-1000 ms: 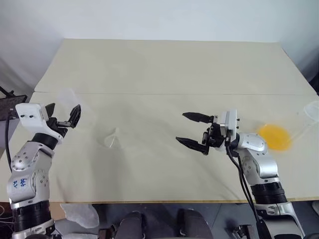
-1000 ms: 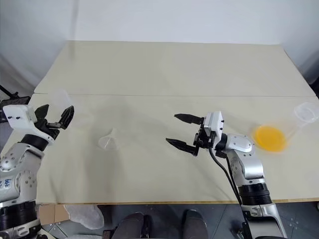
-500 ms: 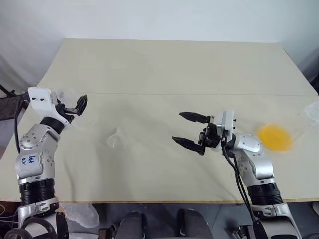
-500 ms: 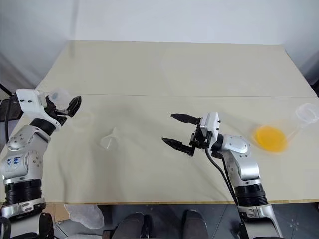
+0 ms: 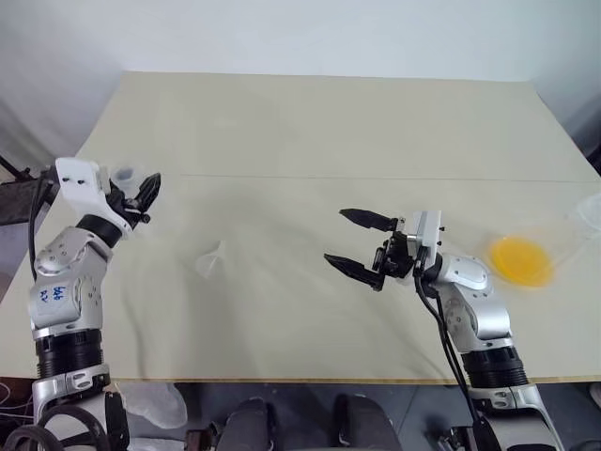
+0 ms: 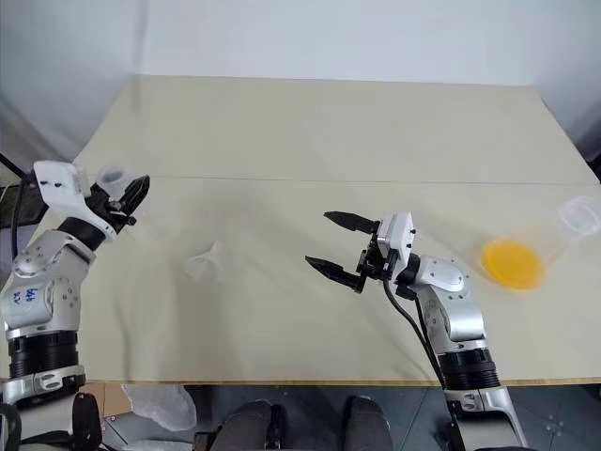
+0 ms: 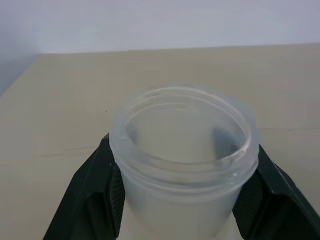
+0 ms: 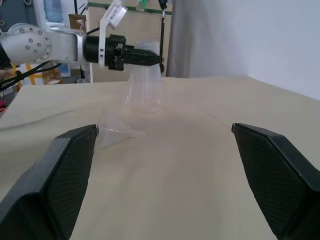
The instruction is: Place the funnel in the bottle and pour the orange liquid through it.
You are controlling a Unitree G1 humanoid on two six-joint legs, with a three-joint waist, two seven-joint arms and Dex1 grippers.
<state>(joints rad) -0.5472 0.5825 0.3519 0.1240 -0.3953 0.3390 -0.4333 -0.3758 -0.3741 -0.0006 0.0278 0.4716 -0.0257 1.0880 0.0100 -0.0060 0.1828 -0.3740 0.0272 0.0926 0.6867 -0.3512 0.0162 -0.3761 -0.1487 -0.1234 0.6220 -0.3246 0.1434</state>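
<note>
**Item: funnel (image 5: 214, 263).** Lies on its side on the table (image 5: 310, 122), loose, touched by nothing. The long axis runs roughly from the near table edge to the far one. The cone mouth seems to face the near edge and the stem the far edge, though the clear plastic makes this hard to confirm.

**Item: bottle (image 7: 182, 150).** Sits to the robot's left of the funnel and a little beyond it, apart from it. It is upright, mouth up, long axis vertical. Whether its base rests on the table or hangs just above it cannot be told.

**Item: left fingers (image 7: 90, 200).** Clamped on the bottle's neck, one on each side just under the rim.

**Item: right fingers (image 5: 366, 219).** Spread wide and empty, to the robot's right of the funnel, about level with it and with bare table between. They point across at the funnel, so they would meet it side-on, across its long axis. The stem lies towards the further finger.

**Item: orange liquid (image 5: 519, 260).** Far to the robot's right of the funnel, beyond the right arm. It is pooled in a clear flask (image 5: 587, 212) whose mouth points up.

**Assessment.** The two arms are about equally near the funnel. The left is occupied, so the pick likely falls to the right. The funnel then needs turning stem-down to suit the bottle's upward mouth.
</note>
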